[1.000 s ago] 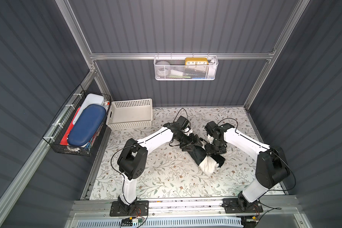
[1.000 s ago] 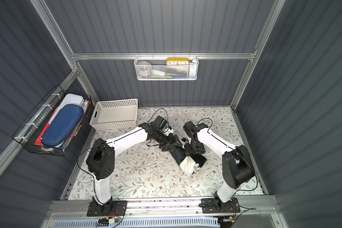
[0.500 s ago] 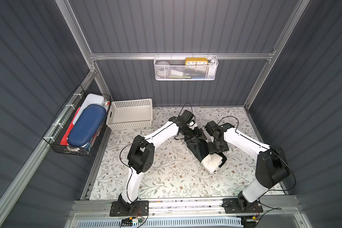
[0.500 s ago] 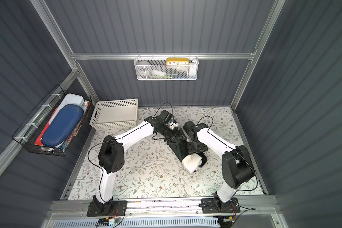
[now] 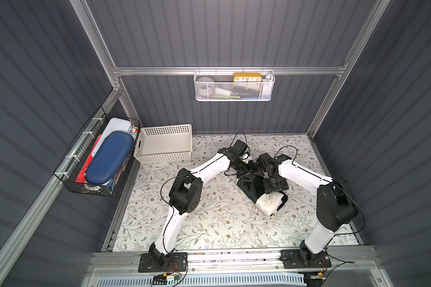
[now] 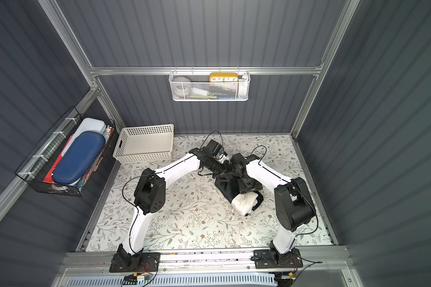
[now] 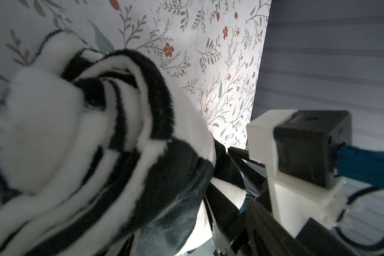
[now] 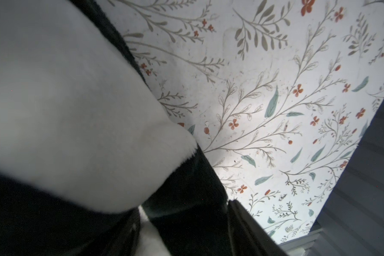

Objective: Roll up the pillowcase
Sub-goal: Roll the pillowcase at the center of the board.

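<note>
The pillowcase (image 5: 250, 185) lies as a thick black and white roll on the floral table cover (image 5: 209, 211), right of centre in both top views; its white end (image 6: 244, 201) points toward the front. My left gripper (image 5: 248, 174) clasps the roll's far end. The left wrist view shows the spiral layers of the pillowcase (image 7: 98, 133) filling the left gripper (image 7: 175, 221). My right gripper (image 5: 275, 188) grips the roll's middle from the right side. In the right wrist view the pillowcase (image 8: 75, 110) sits in the right gripper (image 8: 182, 226), one of its fingers (image 8: 244, 221) pressed against the black plush.
A white perforated basket (image 5: 164, 144) stands at the back left of the table. A wire rack (image 5: 85, 184) with a blue case hangs on the left wall, and a mesh basket (image 5: 234, 94) with a yellow clock hangs on the back wall. The right arm's wrist camera (image 7: 308, 150) sits close beside the left gripper.
The left arm has stretched farther toward the back right, its elbow following. The roll has shifted slightly back with both grippers on it. The right arm has barely moved.
</note>
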`<state>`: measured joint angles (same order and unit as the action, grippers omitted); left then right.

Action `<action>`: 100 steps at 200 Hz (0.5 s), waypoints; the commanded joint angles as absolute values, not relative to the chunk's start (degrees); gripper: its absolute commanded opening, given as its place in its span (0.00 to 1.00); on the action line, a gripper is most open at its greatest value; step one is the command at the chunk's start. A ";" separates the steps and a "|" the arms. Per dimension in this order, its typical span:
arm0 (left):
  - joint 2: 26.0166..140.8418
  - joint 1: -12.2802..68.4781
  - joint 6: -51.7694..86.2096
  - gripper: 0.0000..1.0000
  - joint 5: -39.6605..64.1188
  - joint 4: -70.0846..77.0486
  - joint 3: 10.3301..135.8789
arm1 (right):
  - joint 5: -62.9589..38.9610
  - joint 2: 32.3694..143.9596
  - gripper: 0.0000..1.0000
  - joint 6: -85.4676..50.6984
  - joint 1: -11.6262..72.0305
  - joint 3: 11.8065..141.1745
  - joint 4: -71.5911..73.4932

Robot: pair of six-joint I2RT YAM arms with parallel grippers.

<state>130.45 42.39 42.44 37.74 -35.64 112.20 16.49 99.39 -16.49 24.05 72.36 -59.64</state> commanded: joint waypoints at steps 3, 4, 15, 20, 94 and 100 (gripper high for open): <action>133.68 42.67 42.77 0.79 37.56 -37.26 114.93 | 20.46 97.88 0.65 -17.50 23.58 73.04 -61.81; 133.77 42.69 42.74 0.79 37.54 -37.35 115.08 | 20.56 97.68 0.65 -17.41 23.57 73.08 -61.80; 134.60 42.71 42.15 0.79 36.81 -38.60 116.88 | 21.06 95.21 0.65 -16.79 23.51 74.33 -62.08; 134.96 42.69 42.10 0.79 36.19 -39.13 117.47 | 20.99 94.07 0.65 -16.46 23.53 74.79 -62.10; 135.28 42.66 41.84 0.79 36.21 -39.68 116.82 | 4.18 87.42 0.15 -17.94 23.92 74.49 -60.55; 135.13 42.71 41.84 0.79 36.02 -39.64 116.69 | 2.22 87.77 0.04 -18.51 24.04 73.55 -59.77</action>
